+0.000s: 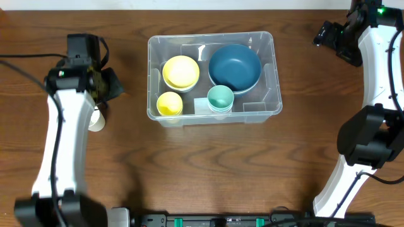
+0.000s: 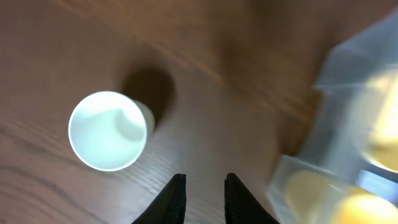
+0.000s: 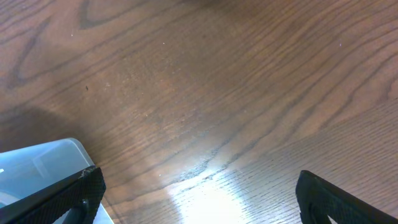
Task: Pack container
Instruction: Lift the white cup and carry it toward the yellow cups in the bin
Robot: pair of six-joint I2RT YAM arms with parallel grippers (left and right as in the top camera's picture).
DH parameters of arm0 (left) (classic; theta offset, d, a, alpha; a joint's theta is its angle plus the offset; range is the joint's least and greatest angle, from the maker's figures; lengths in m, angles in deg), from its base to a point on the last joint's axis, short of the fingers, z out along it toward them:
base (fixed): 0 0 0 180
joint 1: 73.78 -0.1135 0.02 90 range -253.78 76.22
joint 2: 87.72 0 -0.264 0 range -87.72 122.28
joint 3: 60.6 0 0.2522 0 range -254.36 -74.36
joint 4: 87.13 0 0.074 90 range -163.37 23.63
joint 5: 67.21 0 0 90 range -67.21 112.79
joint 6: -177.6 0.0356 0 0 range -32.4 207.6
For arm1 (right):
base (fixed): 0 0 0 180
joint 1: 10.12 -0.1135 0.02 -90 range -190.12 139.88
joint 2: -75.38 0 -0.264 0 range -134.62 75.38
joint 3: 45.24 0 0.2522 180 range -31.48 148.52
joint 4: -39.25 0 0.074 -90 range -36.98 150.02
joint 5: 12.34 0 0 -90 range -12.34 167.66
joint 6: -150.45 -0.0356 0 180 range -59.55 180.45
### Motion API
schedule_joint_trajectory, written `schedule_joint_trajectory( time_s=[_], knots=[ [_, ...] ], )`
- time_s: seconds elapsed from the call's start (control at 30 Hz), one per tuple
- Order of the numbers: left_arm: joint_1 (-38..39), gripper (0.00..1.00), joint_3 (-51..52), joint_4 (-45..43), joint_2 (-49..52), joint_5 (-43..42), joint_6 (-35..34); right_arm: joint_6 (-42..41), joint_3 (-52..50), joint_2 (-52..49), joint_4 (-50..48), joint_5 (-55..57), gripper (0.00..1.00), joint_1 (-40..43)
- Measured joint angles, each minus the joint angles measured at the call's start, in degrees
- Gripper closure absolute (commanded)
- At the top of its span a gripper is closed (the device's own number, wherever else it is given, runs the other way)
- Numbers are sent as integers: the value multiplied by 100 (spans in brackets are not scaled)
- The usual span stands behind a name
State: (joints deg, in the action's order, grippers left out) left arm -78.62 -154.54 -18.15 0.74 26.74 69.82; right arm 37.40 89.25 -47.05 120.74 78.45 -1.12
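Note:
The clear container (image 1: 268, 75) stands mid-table and holds a yellow bowl (image 1: 181, 71), a dark blue bowl (image 1: 235, 66), a yellow cup (image 1: 170, 104) and a teal cup (image 1: 220, 98). A white cup (image 1: 96, 120) stands upright on the table left of it, partly under my left arm. In the left wrist view the white cup (image 2: 109, 130) lies up and left of my left gripper (image 2: 205, 182), whose jaws stand slightly apart with nothing between them. The container (image 2: 348, 118) is a blur at the right. My right gripper (image 3: 199, 186) is wide open over bare wood, beside a container corner (image 3: 37, 168).
The right arm's white links (image 1: 379, 69) curve along the table's right side, with its gripper (image 1: 328, 34) at the back right. A cable (image 1: 25, 66) runs in from the left edge. The left arm (image 1: 63, 145) stretches from the front left.

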Motion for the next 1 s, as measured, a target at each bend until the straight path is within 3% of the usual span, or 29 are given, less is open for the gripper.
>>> schedule_joint_trajectory(
  time_s=[0.23,0.3,0.63,1.0],
  knots=[
    [-369,75,0,28,708,37,0,0,0,0,-2,0,1,0],
    [-398,70,0,26,815,57,9,0,0,0,0,0,1,0],
    [-682,62,0,28,1182,190,31,0,0,0,-2,0,1,0],
    [-942,63,0,46,1561,247,57,0,0,0,-2,0,1,0]
  ],
)
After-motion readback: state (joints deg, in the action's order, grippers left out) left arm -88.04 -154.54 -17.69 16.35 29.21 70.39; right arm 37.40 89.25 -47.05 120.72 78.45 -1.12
